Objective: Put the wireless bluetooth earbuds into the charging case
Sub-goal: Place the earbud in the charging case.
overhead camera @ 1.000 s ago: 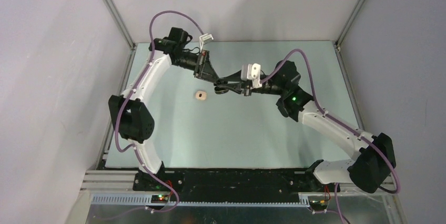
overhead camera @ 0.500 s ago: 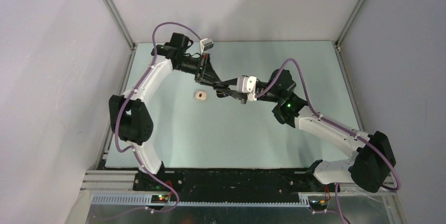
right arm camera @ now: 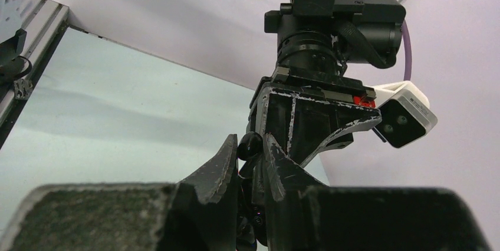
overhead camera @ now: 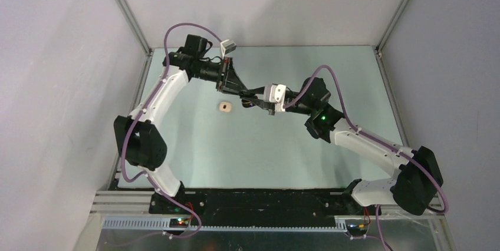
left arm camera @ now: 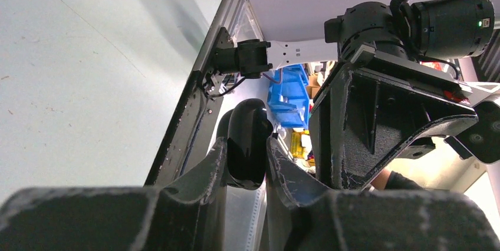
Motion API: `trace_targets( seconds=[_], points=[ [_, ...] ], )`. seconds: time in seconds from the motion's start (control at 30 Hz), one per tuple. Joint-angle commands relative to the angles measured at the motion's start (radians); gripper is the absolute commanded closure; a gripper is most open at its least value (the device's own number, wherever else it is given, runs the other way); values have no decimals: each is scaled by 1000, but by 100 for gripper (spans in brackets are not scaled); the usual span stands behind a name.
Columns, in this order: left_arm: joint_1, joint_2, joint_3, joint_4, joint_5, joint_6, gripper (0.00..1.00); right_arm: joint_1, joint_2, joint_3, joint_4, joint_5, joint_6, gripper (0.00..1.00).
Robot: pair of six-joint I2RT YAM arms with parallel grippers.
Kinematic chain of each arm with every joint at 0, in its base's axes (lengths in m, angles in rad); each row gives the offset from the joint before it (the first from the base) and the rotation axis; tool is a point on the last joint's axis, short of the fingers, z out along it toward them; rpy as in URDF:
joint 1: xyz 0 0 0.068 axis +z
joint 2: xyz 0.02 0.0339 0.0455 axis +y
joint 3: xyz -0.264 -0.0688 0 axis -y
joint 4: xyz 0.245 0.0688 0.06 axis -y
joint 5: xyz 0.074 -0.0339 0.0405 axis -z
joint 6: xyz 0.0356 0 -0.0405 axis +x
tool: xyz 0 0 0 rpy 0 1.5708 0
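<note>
My left fingers (left arm camera: 203,174) are matt black plastic, rough and scuffed; the case (left arm camera: 246,142) between them is smooth, glossy black. My right fingers (right arm camera: 219,167) match; their bud (right arm camera: 249,144) is glossy. The bench (overhead camera: 265,145) is matt.

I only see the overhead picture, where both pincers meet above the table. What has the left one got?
Observer: The left wrist camera shows the left pincer clamped on a glossy black pebble-shaped piece, probably the charging case.
Operator: And the right one, is it carrying anything?
Observer: Its own camera shows the right pincer with a small black bud pinched between its tips.
</note>
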Motion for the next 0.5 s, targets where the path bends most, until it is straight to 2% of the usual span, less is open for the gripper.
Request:
trace_targets(
  seconds=[0.0,0.47],
  points=[
    [-3,-55,-14,46,19,-48,100,4,0,3,5,14,-5,100],
    [-3,-72,-20,107,42,-106,100,13,10,1,11,56,57,100]
  ],
)
